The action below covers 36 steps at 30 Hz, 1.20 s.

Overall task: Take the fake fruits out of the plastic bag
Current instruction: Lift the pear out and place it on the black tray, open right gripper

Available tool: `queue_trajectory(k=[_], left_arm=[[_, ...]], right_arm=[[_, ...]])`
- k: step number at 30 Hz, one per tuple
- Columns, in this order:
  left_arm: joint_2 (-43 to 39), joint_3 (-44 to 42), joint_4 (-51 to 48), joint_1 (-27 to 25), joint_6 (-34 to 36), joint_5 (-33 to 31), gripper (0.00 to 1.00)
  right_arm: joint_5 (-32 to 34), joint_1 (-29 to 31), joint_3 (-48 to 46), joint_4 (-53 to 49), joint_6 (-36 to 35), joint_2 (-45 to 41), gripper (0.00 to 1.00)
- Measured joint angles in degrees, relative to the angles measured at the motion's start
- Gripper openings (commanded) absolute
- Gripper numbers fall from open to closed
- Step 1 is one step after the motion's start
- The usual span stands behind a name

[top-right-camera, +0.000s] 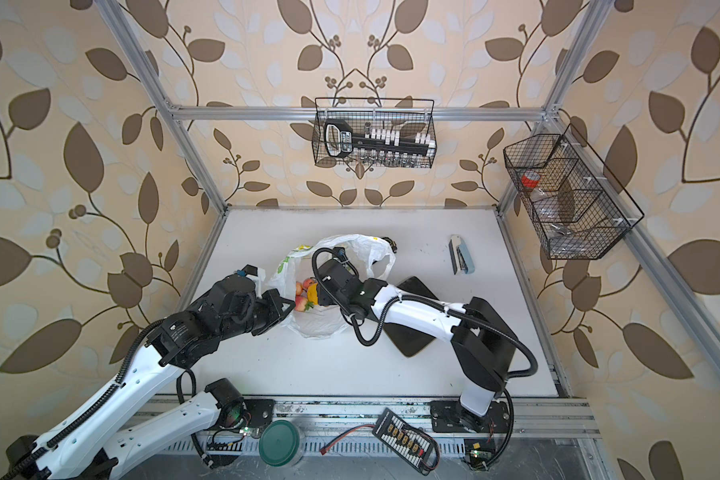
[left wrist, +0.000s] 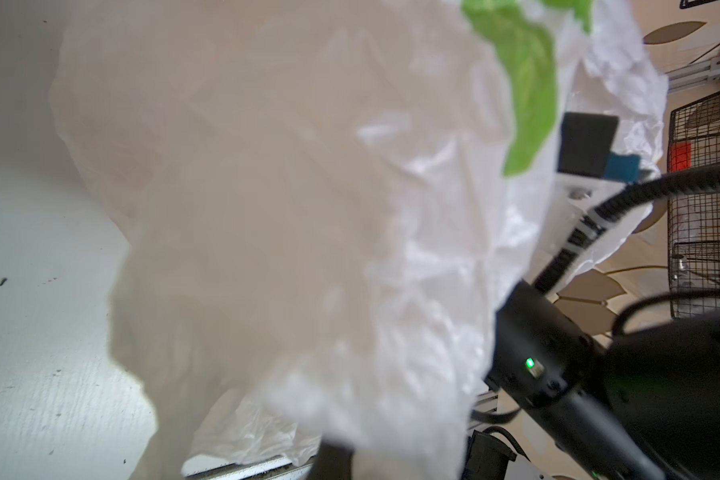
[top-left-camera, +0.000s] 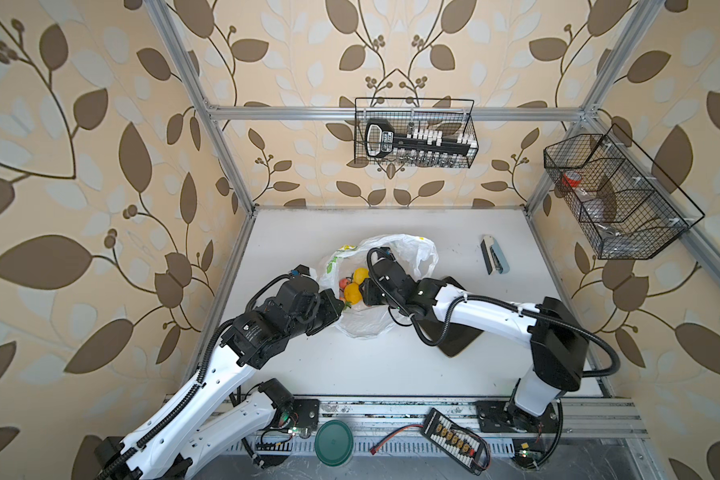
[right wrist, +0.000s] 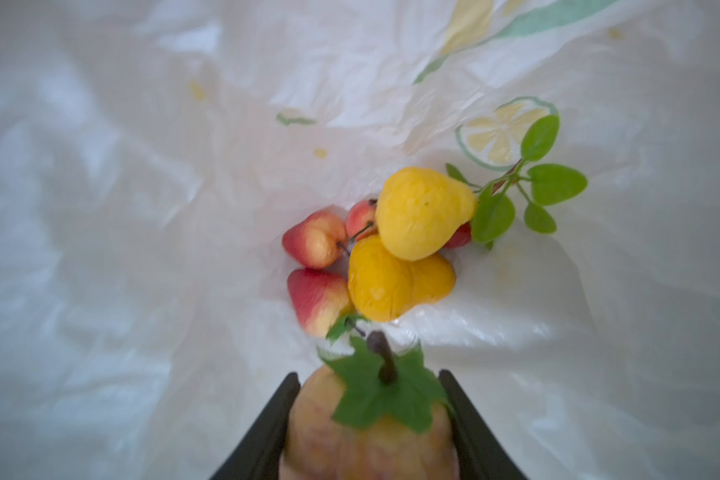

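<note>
Inside the white plastic bag [top-left-camera: 412, 249], a leafy apple [right wrist: 371, 440] is clamped by the right gripper [right wrist: 368, 376], near the other fake fruits [right wrist: 391, 282]. The bag's rim is pinched by the closed left gripper [top-left-camera: 339, 309].

One plastic bag [top-left-camera: 412, 249]; two yellow fruits [right wrist: 425, 212]; four reddish fruits [right wrist: 314, 243]; one leaf-topped fruit [right wrist: 371, 436]; two wire baskets [top-left-camera: 433, 109]; one stapler [top-left-camera: 494, 259].

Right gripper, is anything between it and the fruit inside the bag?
Nothing visible does. The right gripper has its fingers against both sides of a leaf-topped fruit, with no plastic between; the bag lies open around them.
</note>
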Motion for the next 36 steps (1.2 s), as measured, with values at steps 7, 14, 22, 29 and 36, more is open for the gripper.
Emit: queue_trajectory(k=[7, 14, 22, 29, 36], left_arm=[[0.35, 0.00, 1.84, 0.00, -0.22, -0.02, 0.00], [0.33, -0.22, 2.47, 0.00, -0.22, -0.17, 0.00], [0.31, -0.63, 3.04, 0.00, -0.20, -1.20, 0.00], [0.31, -0.63, 3.15, 0.00, -0.17, -1.25, 0.00], [0.28, -0.63, 3.21, 0.00, 0.22, -1.22, 0.00]], right_arm=[[-4.68, 4.33, -10.51, 0.57, -10.54, -18.60, 0.37], [1.16, 4.52, -20.63, -3.69, -9.01, -39.17, 0.41], [14.49, 2.01, -35.65, -14.19, 9.66, -51.47, 0.41], [12.98, -8.13, -38.82, -8.48, 13.88, -37.18, 0.41], [8.87, -15.30, -36.87, 2.71, 9.92, -20.65, 0.41]])
